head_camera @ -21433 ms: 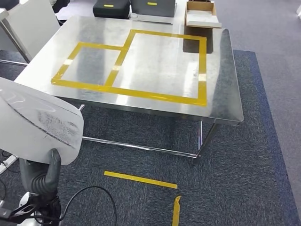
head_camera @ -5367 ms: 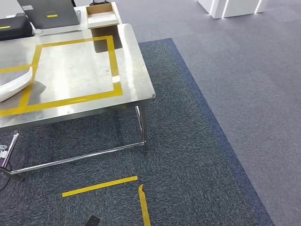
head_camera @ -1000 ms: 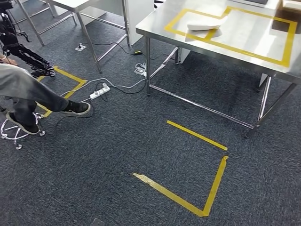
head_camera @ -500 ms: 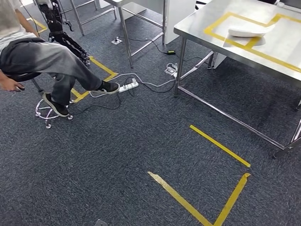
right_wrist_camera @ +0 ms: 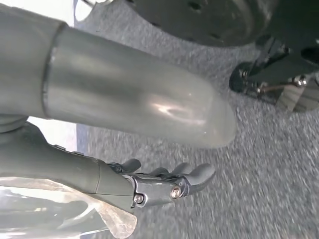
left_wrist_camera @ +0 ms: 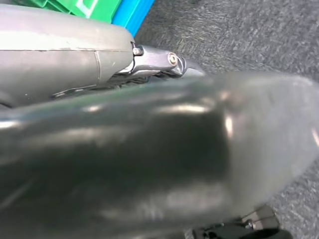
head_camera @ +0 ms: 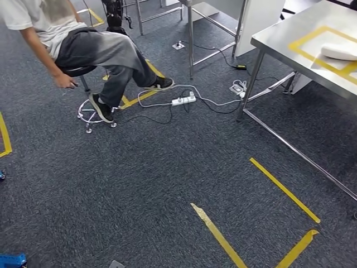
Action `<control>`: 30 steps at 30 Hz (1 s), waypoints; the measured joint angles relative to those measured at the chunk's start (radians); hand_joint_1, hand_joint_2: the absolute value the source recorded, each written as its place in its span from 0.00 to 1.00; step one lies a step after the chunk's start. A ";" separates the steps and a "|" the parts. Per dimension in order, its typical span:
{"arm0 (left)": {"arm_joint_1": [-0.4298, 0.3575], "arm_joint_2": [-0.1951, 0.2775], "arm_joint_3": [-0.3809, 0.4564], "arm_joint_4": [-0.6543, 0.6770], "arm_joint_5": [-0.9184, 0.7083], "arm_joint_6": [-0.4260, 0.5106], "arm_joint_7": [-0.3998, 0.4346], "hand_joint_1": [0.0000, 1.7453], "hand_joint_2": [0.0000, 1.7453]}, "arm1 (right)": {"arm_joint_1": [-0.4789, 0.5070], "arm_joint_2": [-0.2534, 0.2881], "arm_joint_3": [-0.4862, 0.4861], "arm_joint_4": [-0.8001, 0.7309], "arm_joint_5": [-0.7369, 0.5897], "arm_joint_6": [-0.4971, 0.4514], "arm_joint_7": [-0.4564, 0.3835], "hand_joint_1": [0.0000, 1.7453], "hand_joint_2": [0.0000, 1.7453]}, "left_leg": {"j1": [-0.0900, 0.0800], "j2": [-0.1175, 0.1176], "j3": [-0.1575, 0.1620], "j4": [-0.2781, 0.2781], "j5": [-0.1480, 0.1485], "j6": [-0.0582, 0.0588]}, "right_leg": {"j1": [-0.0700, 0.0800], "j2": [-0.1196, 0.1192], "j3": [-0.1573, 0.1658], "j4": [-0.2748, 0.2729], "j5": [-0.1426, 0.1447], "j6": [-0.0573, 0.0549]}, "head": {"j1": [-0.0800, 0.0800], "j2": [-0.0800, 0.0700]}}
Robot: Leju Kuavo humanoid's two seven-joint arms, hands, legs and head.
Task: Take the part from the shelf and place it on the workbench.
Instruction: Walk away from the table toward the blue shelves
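Head view: carpet floor with yellow tape marks [head_camera: 284, 190], a seated person [head_camera: 90, 47] on a stool far left, a power strip [head_camera: 183, 100] with cables near the bench leg.

Part [head_camera: 339, 52]: a white, shallow curved shell, lying on the workbench [head_camera: 290, 39] at far right, across the yellow tape outline there. No hand touches it. Judged from this, the placing step looks done.

Right hand [right_wrist_camera: 171, 181]: hangs over the carpet, fingers [right_wrist_camera: 199, 174] extended and slightly curled, holding nothing.

Left hand [left_wrist_camera: 165, 62]: mostly hidden behind a blurred grey body close to the lens; cannot tell whether its fingers are spread or closed.

Handling estimate: the part looks thin, stiff and light, with a smooth, likely slippery surface. Its broad curve offers no handle; best taken at the rim, along one long edge, or supported from beneath.
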State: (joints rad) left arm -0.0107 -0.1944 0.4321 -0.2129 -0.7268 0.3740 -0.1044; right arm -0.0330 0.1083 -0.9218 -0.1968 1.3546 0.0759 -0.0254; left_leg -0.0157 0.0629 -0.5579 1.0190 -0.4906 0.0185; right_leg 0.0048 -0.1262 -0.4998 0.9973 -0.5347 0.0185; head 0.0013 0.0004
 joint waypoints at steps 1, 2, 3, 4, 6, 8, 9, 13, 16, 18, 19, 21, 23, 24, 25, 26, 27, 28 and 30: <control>0.002 0.000 0.001 0.000 0.000 0.002 -0.001 0.00 0.00 | -0.003 0.000 0.000 0.000 0.000 0.000 -0.004 0.00 0.00 | 0.002 -0.010 0.000 -0.004 0.003 0.005 | -0.001 -0.007 0.001 0.000 -0.002 0.005 | -0.001 0.000; 0.005 0.001 0.003 0.000 -0.001 0.004 -0.001 0.00 0.00 | -0.006 0.001 0.000 0.000 0.001 0.000 -0.008 0.00 0.00 | 0.004 -0.020 0.000 -0.009 0.007 0.010 | -0.002 0.004 0.000 0.006 -0.010 0.010 | 0.000 0.000; 0.006 0.001 0.004 0.000 -0.002 0.006 -0.001 0.00 0.00 | -0.007 0.002 0.000 0.000 0.002 0.000 -0.013 0.00 0.00 | 0.006 -0.030 0.001 -0.013 0.011 0.016 | -0.005 0.027 -0.011 0.028 -0.027 0.015 | 0.003 0.000; 0.005 0.001 0.004 0.000 -0.004 0.008 -0.001 0.00 0.00 | -0.007 0.003 0.001 0.001 0.005 0.000 -0.016 0.00 0.00 | 0.009 -0.042 0.002 -0.017 0.014 0.021 | -0.007 0.059 -0.032 0.073 -0.055 0.019 | 0.005 0.000; 0.003 0.002 0.005 0.000 -0.010 0.011 -0.001 0.00 0.00 | -0.003 0.007 0.002 0.002 0.014 0.002 -0.026 0.00 0.00 | 0.008 -0.067 -0.003 -0.017 0.017 0.025 | -0.011 0.111 -0.096 0.206 -0.118 0.023 | 0.009 0.000; 0.004 0.005 0.008 0.000 -0.016 0.013 0.000 0.00 0.00 | -0.001 0.011 0.006 0.003 0.026 0.006 -0.036 0.00 0.00 | 0.008 -0.095 -0.004 -0.016 0.018 0.026 | -0.012 0.123 -0.136 0.279 -0.129 0.024 | 0.009 0.000; 0.006 0.007 0.011 0.000 -0.019 0.014 0.000 0.00 0.00 | 0.000 0.015 0.009 0.004 0.031 0.007 -0.042 0.00 0.00 | 0.008 -0.110 -0.004 -0.015 0.018 0.025 | -0.014 0.126 -0.130 0.260 -0.105 0.025 | 0.008 0.000; 0.006 0.012 0.017 0.000 -0.028 0.016 0.003 0.00 0.00 | -0.005 0.031 0.023 0.008 0.046 0.008 -0.057 0.00 0.00 | 0.010 -0.164 -0.011 -0.001 0.017 0.011 | -0.025 0.197 -0.029 0.035 0.001 0.025 | 0.008 0.000; 0.008 0.014 0.017 0.000 -0.045 0.018 0.014 0.00 0.00 | -0.007 0.043 0.033 0.010 0.053 0.008 -0.059 0.00 0.00 | 0.016 -0.197 -0.026 0.003 0.023 -0.009 | -0.022 0.199 -0.013 0.011 -0.002 0.017 | 0.007 0.000; 0.013 0.016 0.017 0.000 -0.052 0.018 0.022 0.00 0.00 | -0.010 0.051 0.036 0.010 0.055 0.008 -0.060 0.00 0.00 | 0.017 -0.176 -0.038 0.025 0.008 -0.018 | -0.022 0.174 -0.008 0.002 0.004 0.003 | 0.004 0.000; 0.014 0.017 0.017 0.000 -0.054 0.018 0.026 0.00 0.00 | -0.011 0.056 0.038 0.010 0.056 0.008 -0.060 0.00 0.00 | 0.016 -0.150 -0.055 0.062 -0.015 -0.022 | -0.022 0.158 -0.005 -0.002 0.007 -0.004 | 0.002 0.000; 0.012 0.018 0.017 0.000 -0.056 0.019 0.031 0.00 0.00 | -0.012 0.063 0.042 0.011 0.058 0.008 -0.060 0.00 0.00 | 0.016 -0.096 -0.109 0.182 -0.075 -0.028 | -0.018 0.126 -0.002 -0.004 0.006 -0.013 | -0.002 0.000; 0.013 0.018 0.018 0.000 -0.057 0.019 0.034 0.00 0.00 | -0.011 0.066 0.045 0.011 0.062 0.010 -0.058 0.00 0.00 | 0.018 -0.078 -0.147 0.265 -0.099 -0.031 | -0.014 0.091 0.000 -0.004 0.001 -0.017 | -0.002 0.000; 0.015 0.019 0.018 0.000 -0.057 0.020 0.035 0.00 0.00 | -0.012 0.067 0.048 0.011 0.065 0.011 -0.056 0.00 0.00 | 0.019 -0.073 -0.143 0.259 -0.085 -0.031 | -0.014 0.076 0.002 -0.004 -0.001 -0.017 | -0.002 0.000; 0.018 0.020 0.019 0.000 -0.057 0.020 0.036 0.00 0.00 | -0.013 0.068 0.051 0.011 0.068 0.012 -0.055 0.00 0.00 | 0.019 -0.066 -0.121 0.217 -0.056 -0.029 | -0.013 0.062 0.005 -0.004 -0.004 -0.016 | -0.003 0.000; 0.020 0.022 0.019 0.000 -0.057 0.021 0.036 0.00 0.00 | -0.014 0.070 0.055 0.011 0.072 0.013 -0.053 0.00 0.00 | 0.017 -0.047 -0.087 0.152 -0.021 -0.026 | -0.012 0.050 0.009 -0.004 -0.007 -0.014 | -0.003 0.000; 0.019 0.024 0.020 0.000 -0.057 0.022 0.036 0.00 0.00 | -0.016 0.072 0.058 0.012 0.076 0.014 -0.052 0.00 0.00 | 0.012 -0.024 -0.054 0.089 0.002 -0.023 | -0.010 0.039 0.010 -0.003 -0.011 -0.010 | -0.003 0.000; 0.017 0.025 0.020 0.000 -0.057 0.023 0.035 0.00 0.00 | -0.017 0.074 0.061 0.012 0.080 0.015 -0.050 0.00 0.00 | 0.008 -0.003 -0.030 0.042 0.014 -0.018 | -0.007 0.028 0.010 -0.003 -0.016 -0.005 | -0.003 0.000; 0.015 0.026 0.021 0.000 -0.062 0.024 0.035 0.00 0.00 | -0.019 0.077 0.069 0.012 0.090 0.017 -0.044 0.00 0.00 | 0.001 0.008 -0.016 0.010 0.009 -0.009 | -0.003 0.004 0.012 -0.003 -0.024 0.005 | -0.002 0.000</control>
State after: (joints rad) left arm 0.0047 -0.1681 0.4536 -0.2132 -0.7893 0.3976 -0.0696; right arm -0.0519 0.1858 -0.8529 -0.1850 1.4447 0.0933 -0.0696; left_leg -0.0150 0.0707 -0.5734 1.0294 -0.4816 0.0096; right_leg 0.0016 -0.1220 -0.4879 0.9939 -0.5590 0.0231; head -0.0007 0.0004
